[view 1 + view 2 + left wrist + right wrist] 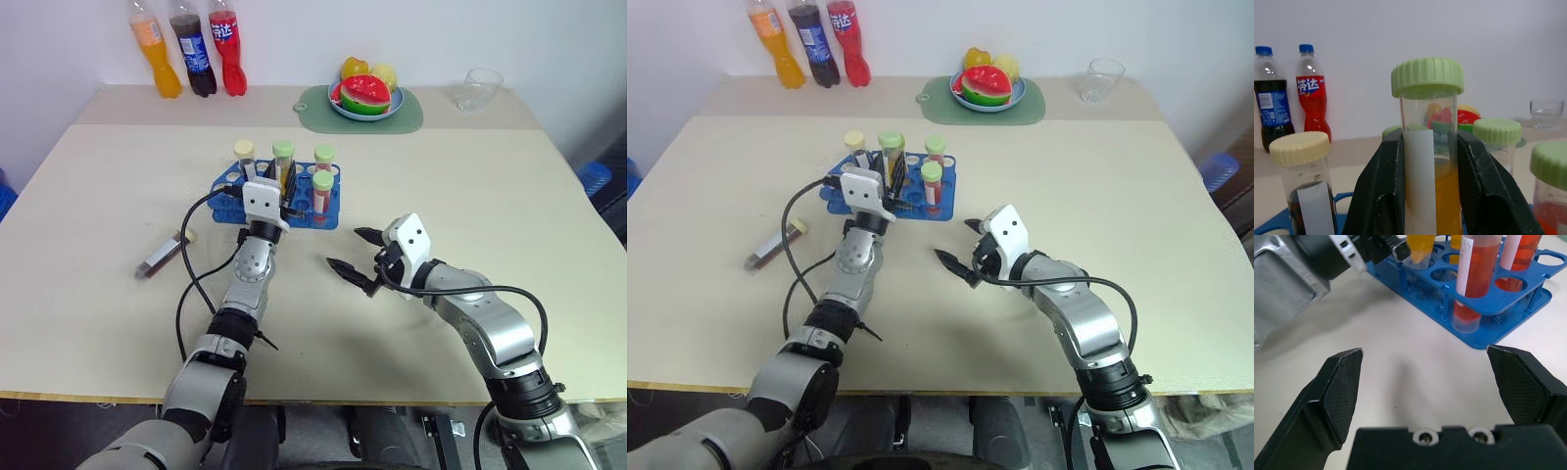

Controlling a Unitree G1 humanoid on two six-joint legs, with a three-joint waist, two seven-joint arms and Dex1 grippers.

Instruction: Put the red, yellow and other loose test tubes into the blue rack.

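Gripping one yellow tube [1431,161] over the rack [223,183], left gripper [283,201] is clamped; four tubes racked, one loose [165,254] at nine o'clock; right gripper [355,257] gapes empty.

Rack [277,201] mid-table, loose tube [165,254] to its left, bottles [191,51] behind.

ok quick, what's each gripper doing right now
Left gripper: closed on the yellow test tube, at the blue rack.
Right gripper: open, holding nothing.
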